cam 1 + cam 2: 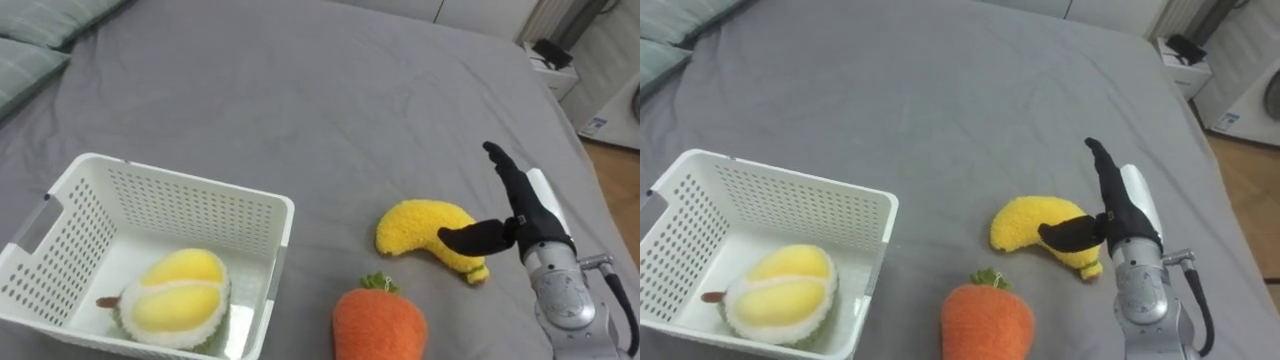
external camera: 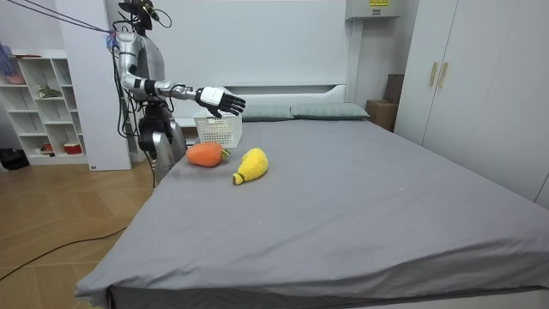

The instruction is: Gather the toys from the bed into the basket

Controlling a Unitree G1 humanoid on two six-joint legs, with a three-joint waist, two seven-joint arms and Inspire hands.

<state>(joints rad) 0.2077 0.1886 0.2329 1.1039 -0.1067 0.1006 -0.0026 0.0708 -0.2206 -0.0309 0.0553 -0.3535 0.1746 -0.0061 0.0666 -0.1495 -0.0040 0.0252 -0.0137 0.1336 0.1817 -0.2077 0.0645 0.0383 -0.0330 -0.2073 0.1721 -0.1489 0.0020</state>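
Observation:
A yellow banana plush (image 1: 425,232) lies on the grey bed, with an orange carrot plush (image 1: 378,325) just in front of it. My right hand (image 1: 518,212) is open, fingers straight and thumb spread. It hovers over the banana's right end, and the room view shows the right hand (image 2: 219,100) well above the bed. A white perforated basket (image 1: 190,185) stands on the bed at my left. A yellow and cream durian plush (image 1: 178,297) lies inside it. In the room view I stand at the bed's side by the basket (image 2: 217,129).
Greenish pillows (image 1: 30,40) lie at the head of the bed, far left. A white bedside cabinet (image 1: 555,70) stands past the bed's far right corner. The grey sheet (image 1: 330,110) spreads wide beyond the toys. A white shelf (image 2: 43,103) stands behind me.

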